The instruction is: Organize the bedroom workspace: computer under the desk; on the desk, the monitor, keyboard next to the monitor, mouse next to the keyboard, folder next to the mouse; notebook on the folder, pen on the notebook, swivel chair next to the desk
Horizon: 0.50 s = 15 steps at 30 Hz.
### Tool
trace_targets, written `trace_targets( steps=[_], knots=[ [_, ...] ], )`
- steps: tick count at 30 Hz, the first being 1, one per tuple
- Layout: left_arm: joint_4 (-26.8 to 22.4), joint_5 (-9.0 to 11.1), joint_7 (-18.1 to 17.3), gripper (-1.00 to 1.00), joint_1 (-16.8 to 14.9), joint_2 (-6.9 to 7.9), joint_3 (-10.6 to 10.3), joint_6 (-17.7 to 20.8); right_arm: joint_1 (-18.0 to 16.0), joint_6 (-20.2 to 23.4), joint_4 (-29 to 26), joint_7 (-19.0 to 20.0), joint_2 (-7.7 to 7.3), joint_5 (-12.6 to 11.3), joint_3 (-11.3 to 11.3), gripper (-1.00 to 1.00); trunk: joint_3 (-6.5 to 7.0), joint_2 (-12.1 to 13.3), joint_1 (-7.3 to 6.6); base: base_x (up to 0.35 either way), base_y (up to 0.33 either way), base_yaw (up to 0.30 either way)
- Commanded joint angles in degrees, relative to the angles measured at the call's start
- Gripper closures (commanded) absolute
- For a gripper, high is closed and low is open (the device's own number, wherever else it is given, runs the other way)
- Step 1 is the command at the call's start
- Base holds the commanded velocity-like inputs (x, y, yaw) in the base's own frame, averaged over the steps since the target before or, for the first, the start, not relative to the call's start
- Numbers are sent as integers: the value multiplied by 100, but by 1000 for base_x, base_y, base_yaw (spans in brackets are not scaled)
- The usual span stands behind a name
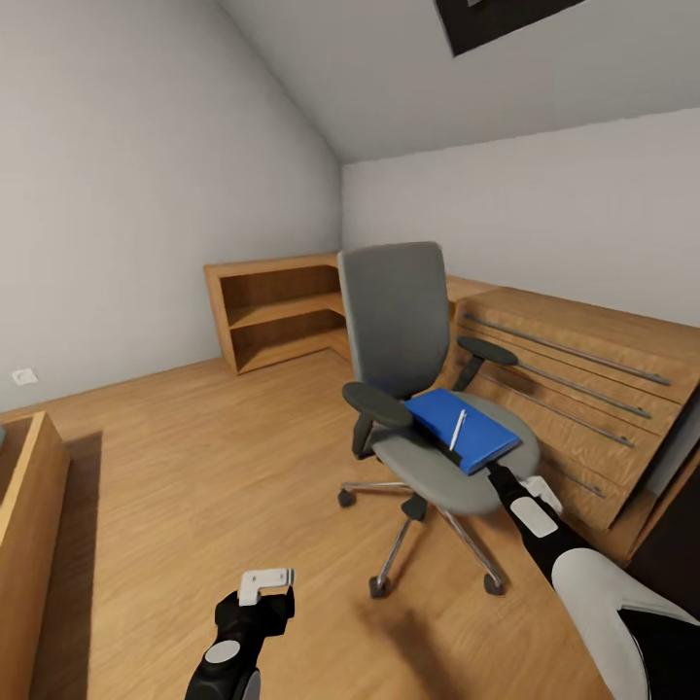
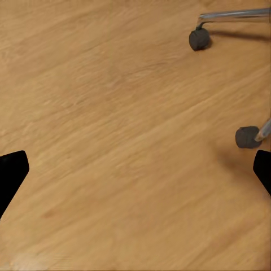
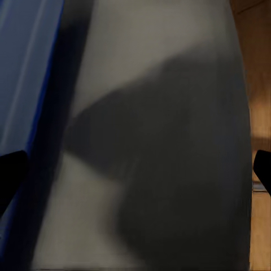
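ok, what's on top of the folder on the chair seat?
A thin light stick, probably the pen, lies on the blue folder on the swivel chair. The right pincer covers the folder's near edge, so I can't see what's there.

A light wooden open-shelf cabinet (image 1: 277,311) stood in the far corner beneath the sloped ceiling. A wooden drawer unit (image 1: 574,389) with long metal rail handles ran along the right wall. A further wooden cabinet edge (image 1: 29,506) lay at the left. A white wall socket (image 1: 23,376) sat low on the left wall.
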Motion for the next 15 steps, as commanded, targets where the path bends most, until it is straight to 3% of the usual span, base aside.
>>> trace_targets(
  steps=[1, 6, 15],
  knots=[
    [-7, 2, 30, -100, -3, 0, -8, 30, -4, -15, -11, 2, 1, -69, 39, -100, -5, -3, 0, 91, 0, 0],
    [-5, 8, 37, -100, -3, 0, -8, 30, -6, -22, -11, 6, 1, -69, 39, -100, -5, -3, 0, -30, 0, 0],
    [-5, 6, 38, -100, -3, 0, -8, 39, -3, -22, -11, 8, 1, -69, 39, -100, -5, -3, 0, -286, 0, 0]
  ],
)
